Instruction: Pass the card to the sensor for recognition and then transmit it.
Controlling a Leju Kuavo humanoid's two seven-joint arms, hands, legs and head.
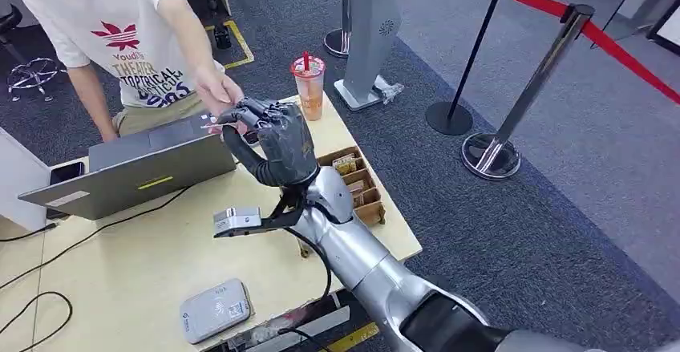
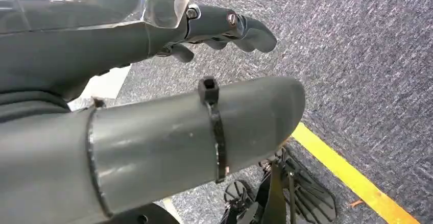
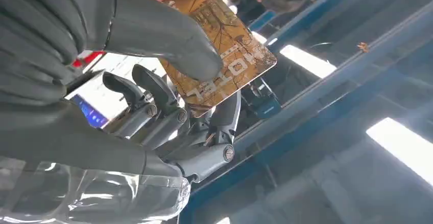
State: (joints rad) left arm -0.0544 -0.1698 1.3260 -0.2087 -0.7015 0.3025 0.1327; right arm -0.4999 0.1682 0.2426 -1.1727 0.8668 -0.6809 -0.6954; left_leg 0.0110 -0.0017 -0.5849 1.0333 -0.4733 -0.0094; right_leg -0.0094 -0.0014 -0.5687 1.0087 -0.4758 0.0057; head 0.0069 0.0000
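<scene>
My right hand (image 1: 277, 131) is raised above the open grey laptop (image 1: 144, 167), thumb and fingers (image 3: 168, 38) pinched on the brown patterned hotel card (image 3: 224, 55). A person in a white printed T-shirt (image 1: 120, 27) reaches across from beyond the laptop, and their hand (image 1: 215, 89) is at the card's far end. The flat grey card sensor (image 1: 215, 310) lies well behind, at the near edge of the pale wooden table (image 1: 120, 272). I judge this to be the handover. I should keep the card level and my wrist steady, and loosen the pinch only once their hold looks firm. My left hand (image 2: 219, 25) hangs over the carpet, fingers loosely bent and holding nothing.
</scene>
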